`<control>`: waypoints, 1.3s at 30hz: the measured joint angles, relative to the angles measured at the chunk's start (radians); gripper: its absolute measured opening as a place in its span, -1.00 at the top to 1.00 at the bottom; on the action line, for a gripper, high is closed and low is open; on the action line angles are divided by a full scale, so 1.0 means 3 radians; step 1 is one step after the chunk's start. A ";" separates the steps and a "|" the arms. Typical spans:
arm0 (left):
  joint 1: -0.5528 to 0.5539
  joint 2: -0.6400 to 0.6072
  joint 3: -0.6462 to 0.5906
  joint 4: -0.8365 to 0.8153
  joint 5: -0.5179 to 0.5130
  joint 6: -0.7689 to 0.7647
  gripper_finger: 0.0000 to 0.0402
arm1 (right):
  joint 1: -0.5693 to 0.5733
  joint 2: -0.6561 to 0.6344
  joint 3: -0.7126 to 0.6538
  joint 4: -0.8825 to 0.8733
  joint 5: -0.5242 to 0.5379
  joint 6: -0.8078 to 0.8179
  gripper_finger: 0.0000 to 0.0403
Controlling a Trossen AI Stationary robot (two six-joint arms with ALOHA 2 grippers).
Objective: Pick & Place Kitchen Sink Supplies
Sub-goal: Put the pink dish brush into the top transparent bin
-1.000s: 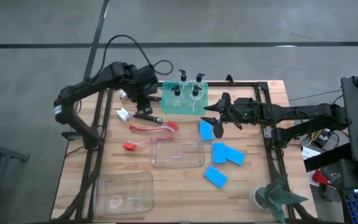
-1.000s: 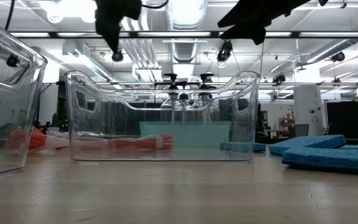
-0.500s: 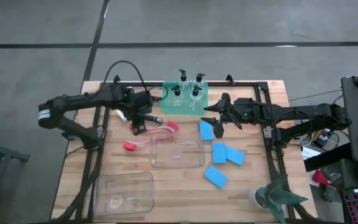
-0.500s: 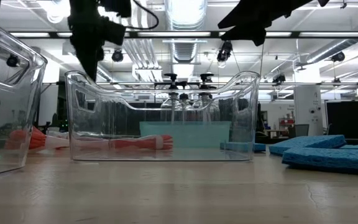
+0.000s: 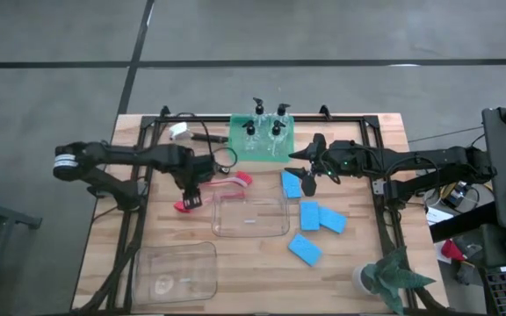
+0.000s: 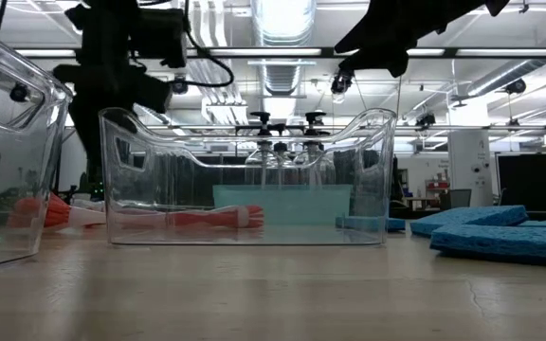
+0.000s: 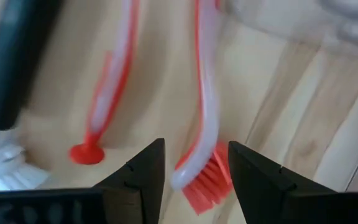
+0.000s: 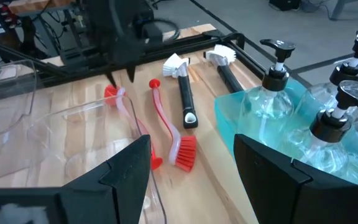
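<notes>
**Left tool hovering over red brush, nothing gripped**

Left tool (image 5: 197, 186) is hanging just above the head end of a red brush (image 7: 199, 168), fingers (image 7: 143, 171) spread either side of it, not clenched on anything. In the left wrist view the bristle head is sitting between the fingertips and the handle's long axis is running away from the tool.

Right tool (image 5: 305, 168) is waiting over the surface (image 5: 262, 263) right of the green tray (image 5: 235, 132), fingers apart, empty.

Counts:
- Pump bottles (image 5: 266, 123): 4, all standing upright in the green tray at the far centre.
- Blue sponges (image 5: 305, 249): 4, lying flat right of centre, two of them touching or overlapping.
- Red brushes: 2, lying left of centre, between the tray and the clear bin (image 5: 251, 217); the second one (image 8: 166, 127) is lying roughly left-right with its bristle head to the right.
- Black-handled brushes with white heads (image 8: 182, 87): 2 in the right wrist view, side by side on the far left of the surface.
- Clear bins: 2, the second (image 5: 176, 272) at near left.
</notes>
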 joint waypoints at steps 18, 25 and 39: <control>-0.0193 0.0000 -0.0652 0.0813 0.0025 -0.0178 0.16 | 0.0000 0.0000 -0.0004 0.0020 0.0003 -0.0001 -0.11; -0.0192 0.0004 -0.0794 0.0928 0.0027 -0.0230 0.17 | 0.0000 0.0000 -0.0004 0.0022 0.0004 -0.0001 -0.11; -0.0192 0.0005 -0.0921 0.1165 0.0093 -0.0327 0.17 | 0.0000 0.0000 -0.0076 0.0022 0.0005 0.0115 -0.11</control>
